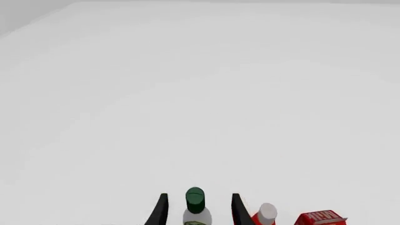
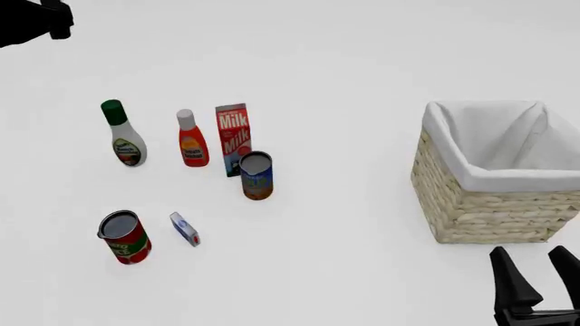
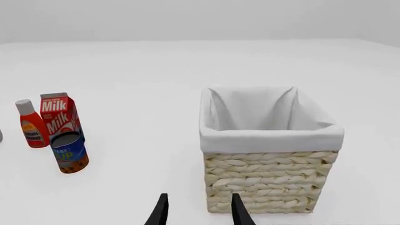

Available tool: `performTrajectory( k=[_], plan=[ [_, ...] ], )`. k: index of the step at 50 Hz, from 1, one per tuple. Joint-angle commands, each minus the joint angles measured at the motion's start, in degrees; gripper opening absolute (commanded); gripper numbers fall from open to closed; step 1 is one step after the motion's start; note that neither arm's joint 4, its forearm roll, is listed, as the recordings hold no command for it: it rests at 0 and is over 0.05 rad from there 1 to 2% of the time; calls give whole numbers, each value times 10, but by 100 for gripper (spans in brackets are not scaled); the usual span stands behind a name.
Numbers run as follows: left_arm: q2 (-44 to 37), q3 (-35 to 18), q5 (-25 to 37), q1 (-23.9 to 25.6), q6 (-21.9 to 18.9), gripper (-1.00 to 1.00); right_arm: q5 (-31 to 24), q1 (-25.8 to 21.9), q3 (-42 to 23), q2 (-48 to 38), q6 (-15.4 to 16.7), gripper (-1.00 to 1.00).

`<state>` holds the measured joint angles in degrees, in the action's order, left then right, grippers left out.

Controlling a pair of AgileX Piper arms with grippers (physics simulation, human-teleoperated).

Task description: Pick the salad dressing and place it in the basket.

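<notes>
The salad dressing (image 2: 122,136), a white curved bottle with a dark green cap, stands upright at the left of the table. In the left wrist view its cap (image 1: 195,199) shows between the fingers of my open, empty left gripper (image 1: 198,194). In the front view only a dark part of the left arm (image 2: 37,20) shows, in the top left corner, well apart from the bottle. The wicker basket (image 2: 490,210) with its white lining stands at the right and is empty (image 3: 269,183). My right gripper (image 2: 529,252) is open and empty, just in front of the basket (image 3: 198,196).
A red bottle with a white cap (image 2: 191,139) and a milk carton (image 2: 233,139) stand right of the dressing. A blue can (image 2: 257,175) stands in front of the carton. A red can (image 2: 124,236) and a small blue box (image 2: 185,229) sit nearer the front.
</notes>
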<state>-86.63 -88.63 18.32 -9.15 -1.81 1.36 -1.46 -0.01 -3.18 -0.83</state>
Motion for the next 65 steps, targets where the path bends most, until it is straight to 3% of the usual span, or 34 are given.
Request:
performTrajectory(
  k=[1,21,35,65],
  plan=[
    [-72,-61,20,-17,19,100,-5,1,0,5,-1,100],
    [-167,-152,54,-33,55,100,19,-5,0,-16,6,100],
    [-214,-179,56,-34,24,100,17,-3,0,-18,8,100],
    [-258,-171,35,-24,11,100,35,-6,0,-42,8,100]
  ],
)
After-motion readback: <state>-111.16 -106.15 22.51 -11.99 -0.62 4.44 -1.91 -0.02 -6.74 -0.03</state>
